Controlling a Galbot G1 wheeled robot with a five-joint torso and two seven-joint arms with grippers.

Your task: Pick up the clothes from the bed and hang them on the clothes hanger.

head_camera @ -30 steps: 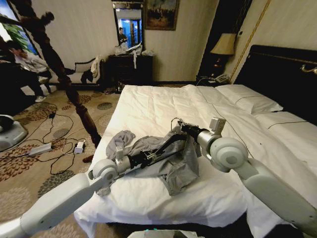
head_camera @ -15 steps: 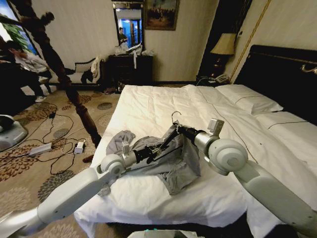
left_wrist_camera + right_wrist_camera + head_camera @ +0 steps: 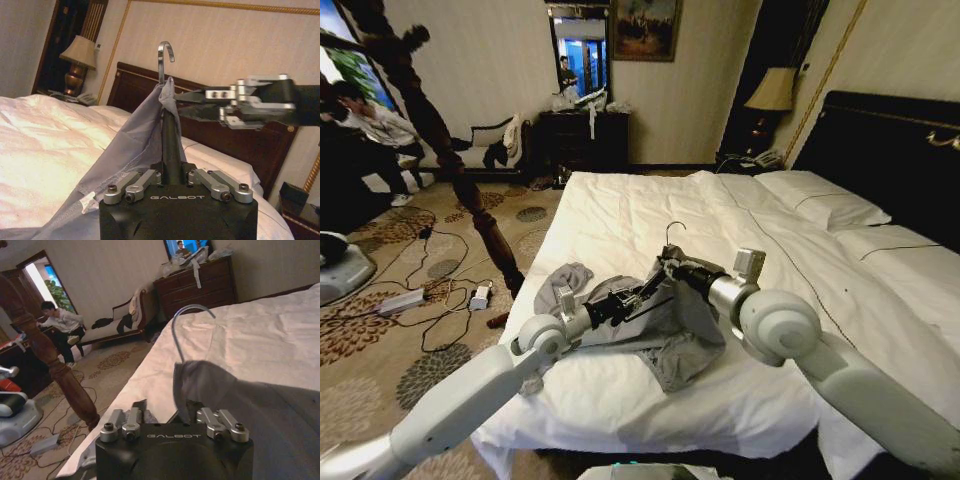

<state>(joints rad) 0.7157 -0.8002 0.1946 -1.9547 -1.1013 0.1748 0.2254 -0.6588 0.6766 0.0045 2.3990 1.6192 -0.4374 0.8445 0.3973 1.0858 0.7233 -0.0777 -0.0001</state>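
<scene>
The grey clothes (image 3: pixel 675 330) lie bunched on the white bed (image 3: pixel 620 210) near its foot, one end trailing toward the left edge. The neckline is drawn up around the clothes hanger, whose silvery hook (image 3: pixel 672 230) pokes out above. My left gripper (image 3: pixel 645 288) reaches in from the left and is shut on the hanger just below the hook (image 3: pixel 164 55), with cloth (image 3: pixel 130 150) draped beside it. My right gripper (image 3: pixel 182 100) meets it from the other side and is letting go of the collar at the hook's base. In the right wrist view the cloth (image 3: pixel 240 395) lies between its fingers.
A dark wooden bedpost (image 3: pixel 470 190) stands off the bed's left corner. Cables and a power strip (image 3: pixel 410 295) lie on the carpet there. Pillows (image 3: pixel 820 200) and the dark headboard (image 3: pixel 890 150) are at the right, a lamp (image 3: pixel 772 90) behind.
My left gripper has shifted a little up with the hanger. The hook now stands higher above the garment, and the collar is drawn closer around its base.
</scene>
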